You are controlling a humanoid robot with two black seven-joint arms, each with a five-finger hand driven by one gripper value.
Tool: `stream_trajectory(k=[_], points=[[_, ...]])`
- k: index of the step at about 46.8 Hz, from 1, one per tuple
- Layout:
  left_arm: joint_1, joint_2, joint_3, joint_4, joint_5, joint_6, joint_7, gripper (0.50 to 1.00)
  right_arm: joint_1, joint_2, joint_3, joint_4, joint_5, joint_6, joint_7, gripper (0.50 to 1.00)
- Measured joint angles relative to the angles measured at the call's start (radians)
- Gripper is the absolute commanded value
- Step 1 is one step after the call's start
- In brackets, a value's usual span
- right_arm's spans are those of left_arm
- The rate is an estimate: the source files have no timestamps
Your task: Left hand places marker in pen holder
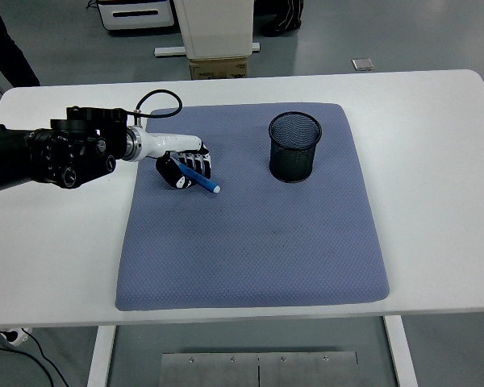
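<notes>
the black mesh pen holder [294, 147] stands upright on the far right part of the blue-grey mat [254, 242], and its inside looks dark with nothing standing up above the rim (whether anything lies at the bottom cannot be told). well to the left of the pen holder, over the mat's far left part, the left hand [184, 167] has its fingers curled around the blue marker [198, 177], which juts out of the grasp slanting toward the near right, its light tip just above or on the mat. the black left arm [44, 156] stretches off to the left of the holder, over the white table [436, 193]. marker and pen holder are apart.
</notes>
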Motion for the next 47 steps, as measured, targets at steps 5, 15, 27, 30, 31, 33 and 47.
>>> stream_trajectory(k=[5,15,27,30,31,33,47], points=[[0.0,0.0,-0.002,0.0,0.0,0.0,0.0,0.622,0.0,0.0,0.0,0.0,0.0,0.0,0.0,1.0],[0.0,0.0,-0.004,0.0,-0.003,0.0,0.0,0.637,0.0,0.0,0.0,0.0,0.0,0.0,-0.001,1.0],[0.0,0.0,-0.005,0.0,-0.003,0.0,0.0,0.563,0.0,0.0,0.0,0.0,0.0,0.0,0.0,1.0],[0.0,0.0,-0.005,0.0,-0.003,0.0,0.0,0.537,0.0,0.0,0.0,0.001,0.0,0.0,0.0,1.0],[0.0,0.0,-0.005,0.0,-0.003,-0.001,0.0,0.531,0.0,0.0,0.0,0.001,0.0,0.0,0.0,1.0],[0.0,0.0,-0.005,0.0,-0.003,-0.001,0.0,0.52,0.0,0.0,0.0,0.001,0.0,0.0,0.0,1.0],[0.0,0.0,-0.005,0.0,-0.003,-0.006,0.0,0.5,0.0,0.0,0.0,0.0,0.0,0.0,0.0,1.0]])
